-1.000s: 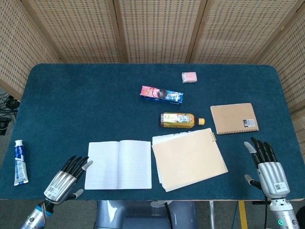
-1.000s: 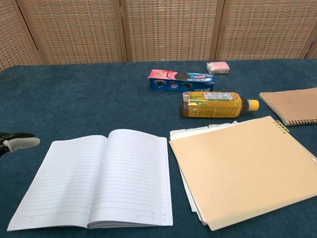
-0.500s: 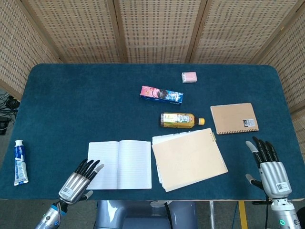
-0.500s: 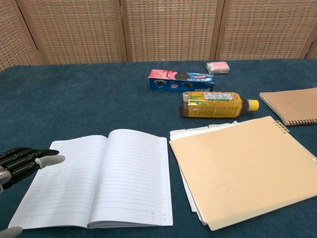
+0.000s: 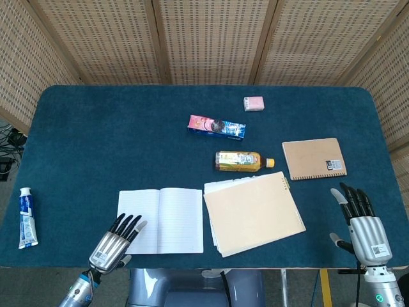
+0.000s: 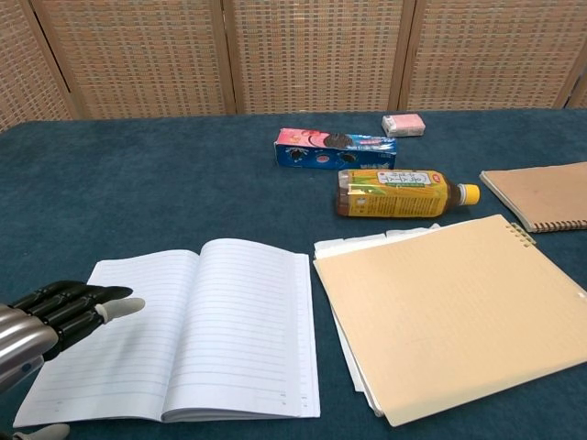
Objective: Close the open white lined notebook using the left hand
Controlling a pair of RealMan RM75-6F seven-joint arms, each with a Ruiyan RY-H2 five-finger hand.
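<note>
The white lined notebook [image 5: 163, 219] [image 6: 197, 325] lies open and flat near the table's front edge, left of centre. My left hand [image 5: 115, 243] [image 6: 50, 319] is open, its fingers stretched forward over the near left corner of the left page; I cannot tell whether it touches the paper. My right hand [image 5: 361, 224] is open and holds nothing at the front right edge of the table, far from the notebook. It does not show in the chest view.
A large tan pad [image 5: 254, 212] [image 6: 449, 312] lies just right of the notebook. Behind it are a tea bottle [image 5: 241, 160], a pink and blue box [image 5: 216, 126] and a pink eraser [image 5: 254, 103]. A brown spiral notebook [image 5: 314, 158] sits at right, a toothpaste tube [image 5: 25, 217] at far left.
My left hand has moved to the right, from beside the notebook's left edge to over the near left corner of its left page. The right hand has barely shifted.
</note>
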